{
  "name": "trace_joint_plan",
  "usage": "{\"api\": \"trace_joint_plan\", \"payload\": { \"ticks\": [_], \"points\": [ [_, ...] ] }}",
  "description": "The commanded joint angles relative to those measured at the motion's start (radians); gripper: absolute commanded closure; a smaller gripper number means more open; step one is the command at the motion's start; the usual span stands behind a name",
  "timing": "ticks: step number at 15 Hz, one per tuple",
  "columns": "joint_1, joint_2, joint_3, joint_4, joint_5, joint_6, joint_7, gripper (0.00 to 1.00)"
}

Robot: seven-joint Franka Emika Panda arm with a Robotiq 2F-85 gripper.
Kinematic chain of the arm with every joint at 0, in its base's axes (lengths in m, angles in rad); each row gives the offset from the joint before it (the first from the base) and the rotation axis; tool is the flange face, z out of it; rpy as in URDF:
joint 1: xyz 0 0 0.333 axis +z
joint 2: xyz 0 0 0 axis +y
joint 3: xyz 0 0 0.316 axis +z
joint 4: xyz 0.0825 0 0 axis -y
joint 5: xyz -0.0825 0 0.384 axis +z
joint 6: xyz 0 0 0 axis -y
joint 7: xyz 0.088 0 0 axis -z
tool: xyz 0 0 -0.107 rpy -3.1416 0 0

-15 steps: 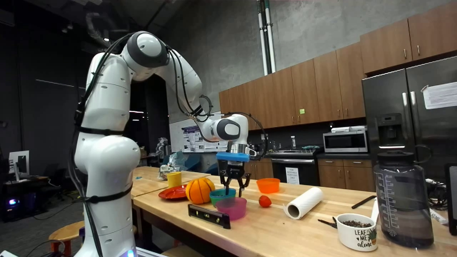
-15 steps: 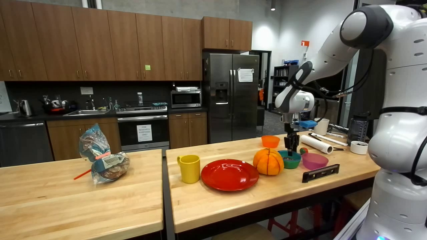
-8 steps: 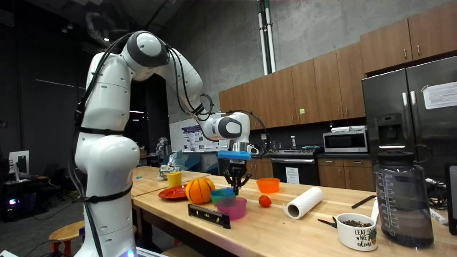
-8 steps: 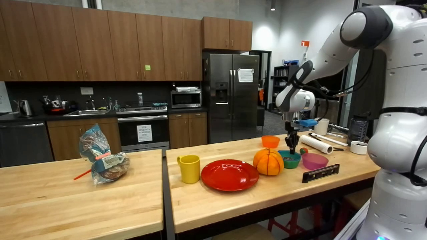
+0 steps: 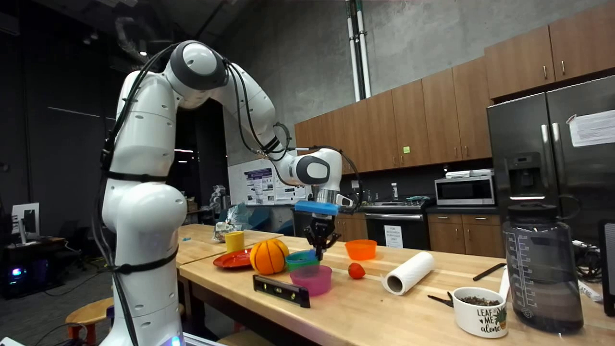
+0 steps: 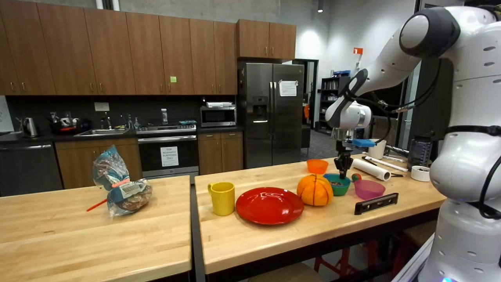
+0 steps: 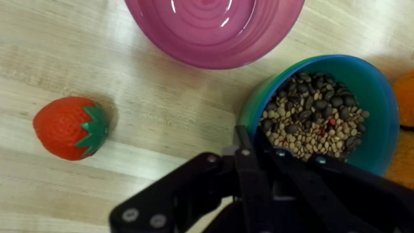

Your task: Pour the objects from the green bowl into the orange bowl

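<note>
My gripper (image 7: 251,133) is closed on the near rim of the green bowl (image 7: 376,97), one finger outside the wall and one inside. Dark beans, pale lentils and a few red bits (image 7: 310,113) fill the lower part of this bowl. In both exterior views the green bowl (image 5: 299,265) hangs from the fingertips between the pumpkin and the pink bowl, close to upright; whether it clears the table I cannot tell. The orange bowl (image 5: 361,250) stands apart, farther back on the table, and also shows as the orange bowl (image 6: 317,166) behind the pumpkin. It is outside the wrist view.
A pink bowl (image 7: 207,48) sits close beside the green one, with a toy strawberry (image 7: 69,127) nearby. The orange pumpkin (image 6: 315,190) stands on the opposite side. Around them are a black level (image 5: 281,290), a paper roll (image 5: 409,273) and a red plate (image 6: 270,205).
The jaws, open at the green bowl's rim a second ago, have closed on it. Since then the gripper and bowl have shifted slightly up and away from the pink bowl.
</note>
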Motion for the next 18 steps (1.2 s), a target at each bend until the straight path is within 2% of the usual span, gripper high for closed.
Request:
{"api": "trace_joint_plan", "payload": {
  "ticks": [1, 10, 18],
  "points": [
    [-0.022, 0.006, 0.015, 0.038, 0.062, -0.037, 0.012, 0.99],
    [-0.033, -0.008, 0.006, 0.098, 0.083, -0.021, 0.106, 0.99],
    [-0.04, 0.021, 0.007, 0.211, 0.065, 0.035, 0.103, 0.99]
  ]
}}
